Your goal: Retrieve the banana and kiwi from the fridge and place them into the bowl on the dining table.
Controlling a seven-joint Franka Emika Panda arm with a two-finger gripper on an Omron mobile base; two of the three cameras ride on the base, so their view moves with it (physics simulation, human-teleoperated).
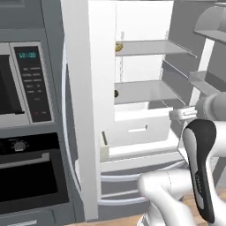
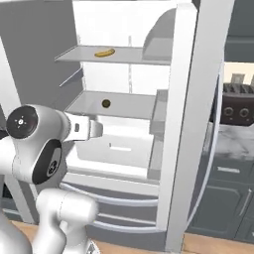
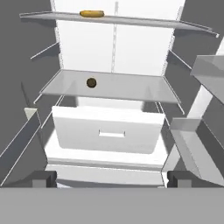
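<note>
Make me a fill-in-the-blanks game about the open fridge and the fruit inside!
1. The small curved yellow banana lies on the ____ shelf of the tall grey steel fridge.
2. The tiny dark brown round kiwi sits on the shelf ____ the banana's.
3. The robot's tool holds ____.
4. The white drawer under the kiwi is ____.

Missing words: top; below; nothing; closed

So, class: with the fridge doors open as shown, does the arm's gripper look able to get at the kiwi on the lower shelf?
Probably yes. The gripper is open and faces the fridge; the kiwi sits alone on its shelf with nothing in front of it.
</note>
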